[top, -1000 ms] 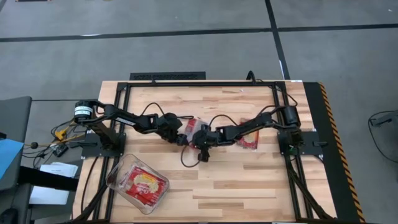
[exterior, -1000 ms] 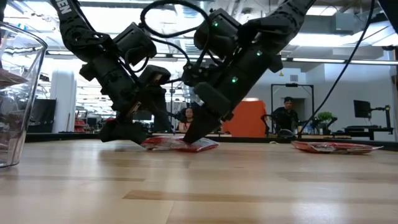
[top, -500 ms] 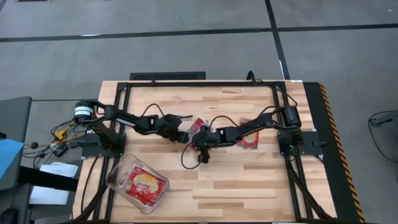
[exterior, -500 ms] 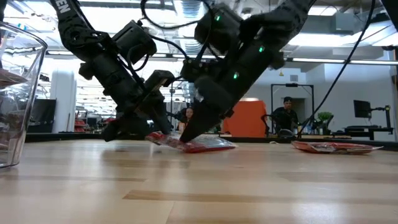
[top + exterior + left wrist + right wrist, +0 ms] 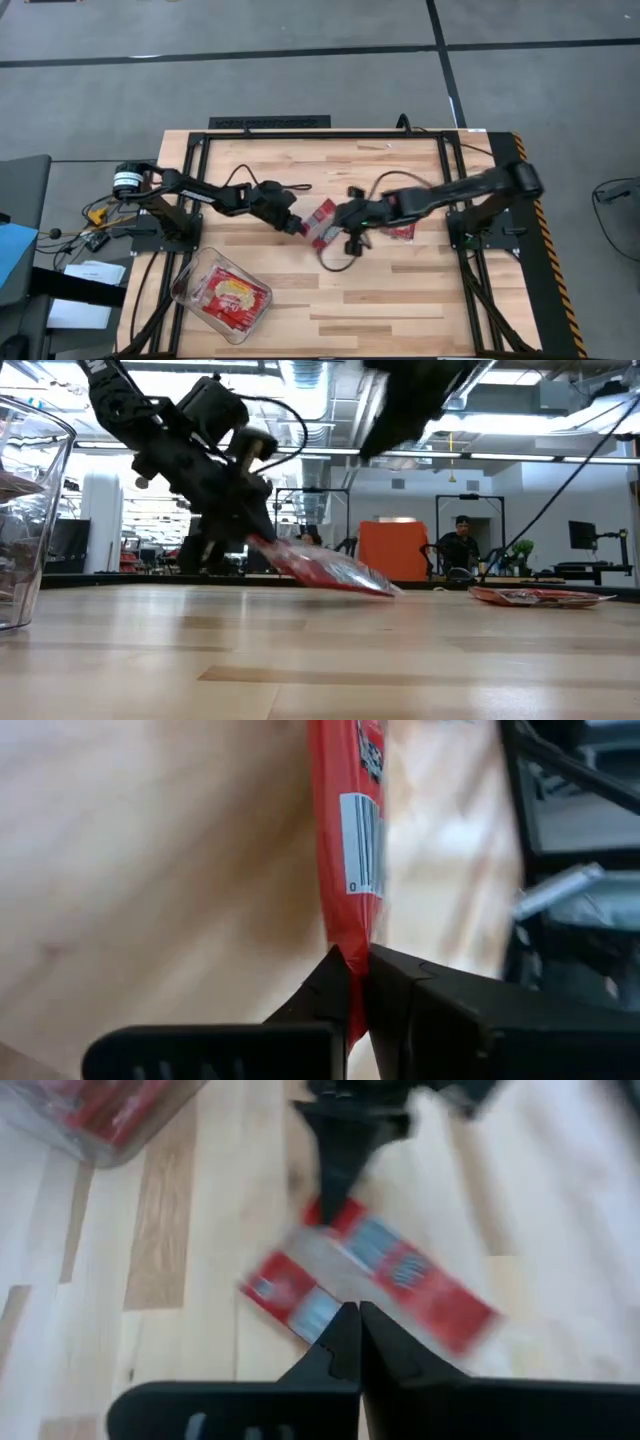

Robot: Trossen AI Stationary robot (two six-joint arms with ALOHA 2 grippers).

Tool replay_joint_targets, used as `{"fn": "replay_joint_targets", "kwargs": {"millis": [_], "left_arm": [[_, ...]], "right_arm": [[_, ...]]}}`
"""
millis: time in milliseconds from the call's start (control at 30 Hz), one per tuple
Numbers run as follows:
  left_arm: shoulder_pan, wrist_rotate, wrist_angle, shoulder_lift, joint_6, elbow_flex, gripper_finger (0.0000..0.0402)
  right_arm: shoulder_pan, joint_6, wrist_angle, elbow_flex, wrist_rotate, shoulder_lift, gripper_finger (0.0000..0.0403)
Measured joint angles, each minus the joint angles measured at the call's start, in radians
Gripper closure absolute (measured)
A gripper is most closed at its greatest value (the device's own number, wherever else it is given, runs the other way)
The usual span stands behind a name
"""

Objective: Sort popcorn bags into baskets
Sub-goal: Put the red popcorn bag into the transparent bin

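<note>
A red popcorn bag (image 5: 322, 222) sits mid-table, tilted, with my left gripper (image 5: 295, 224) shut on its left end. Its blue-white label (image 5: 315, 1312) faces up in the right wrist view. My right gripper (image 5: 352, 1332) hangs shut above the bag, touching nothing, and is a dark blur (image 5: 405, 400) in the low view. A second popcorn bag (image 5: 400, 229) lies flat on the table under my right arm. The clear basket (image 5: 188, 283) stands at the near left with red bags (image 5: 232, 298) lying inside. My left gripper pinches the bag's left edge (image 5: 349, 948) between its two fingers, which come slanting down from the table's left. That end is raised. The bag slopes down toward the right, and its other end (image 5: 385, 588) is on or just above the table.
Black frame rails (image 5: 300, 134) run around the table's far edge and both sides. A loose black cable (image 5: 335, 262) droops onto the wood below my right gripper. People and an orange panel (image 5: 395, 550) show in the room beyond. Bare wood lies along the near right.
My left gripper has shut on the bag's left edge and lifted that end, so the bag now slopes with its right end low. My right gripper, which was down on the bag, has risen clear and gone toward the table's right edge.
</note>
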Motion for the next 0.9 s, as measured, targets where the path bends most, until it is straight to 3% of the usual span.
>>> {"fn": "replay_joint_targets", "kwargs": {"millis": [233, 433, 700, 900], "left_arm": [[-0.034, 0.265, -0.083, -0.207, -0.036, 0.001, 0.0401], [-0.133, 0.417, -0.306, -0.483, -0.133, 0.002, 0.0401], [-0.359, 0.384, -0.821, -0.837, -0.26, 0.001, 0.0401], [-0.469, 0.293, -1.068, -0.984, -0.277, 0.002, 0.0401]], "right_arm": [[0.051, 0.068, -0.206, 0.0, 0.184, -0.183, 0.0389], [0.073, 0.132, -0.289, 0.0, 0.247, -0.21, 0.0389], [0.085, 0.159, -0.292, -0.001, 0.246, -0.179, 0.0388], [0.094, 0.163, -0.264, 0.0, 0.243, -0.118, 0.0386]]}}
